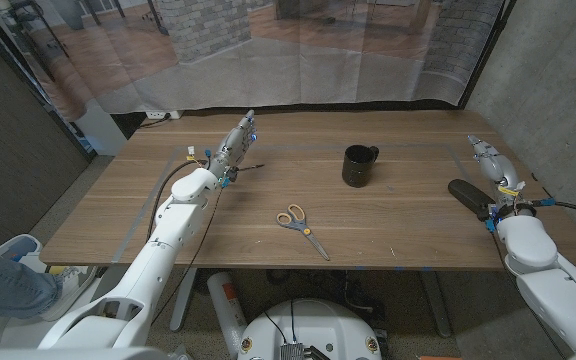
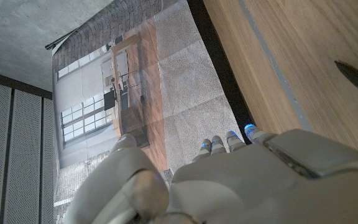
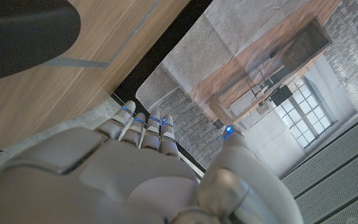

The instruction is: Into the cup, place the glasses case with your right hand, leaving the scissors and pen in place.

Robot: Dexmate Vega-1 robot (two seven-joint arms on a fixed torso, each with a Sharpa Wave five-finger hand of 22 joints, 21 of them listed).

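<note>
The glasses case (image 1: 468, 197) lies just beside my right hand (image 1: 491, 160), untouched; my fingers (image 3: 143, 127) are straight and hold nothing.

Table layout
Cup (image 1: 359, 165) behind centre; scissors (image 1: 299, 226) before it, to its left; case (image 1: 470, 198) at right edge; pen (image 1: 249, 164) far left of cup.

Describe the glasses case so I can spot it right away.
Start at the wooden table and go to its right edge, beside the right hand. The glasses case lies just left of that hand: a long, dark, rounded pouch, lying flat, unlike the upright black cup.
</note>
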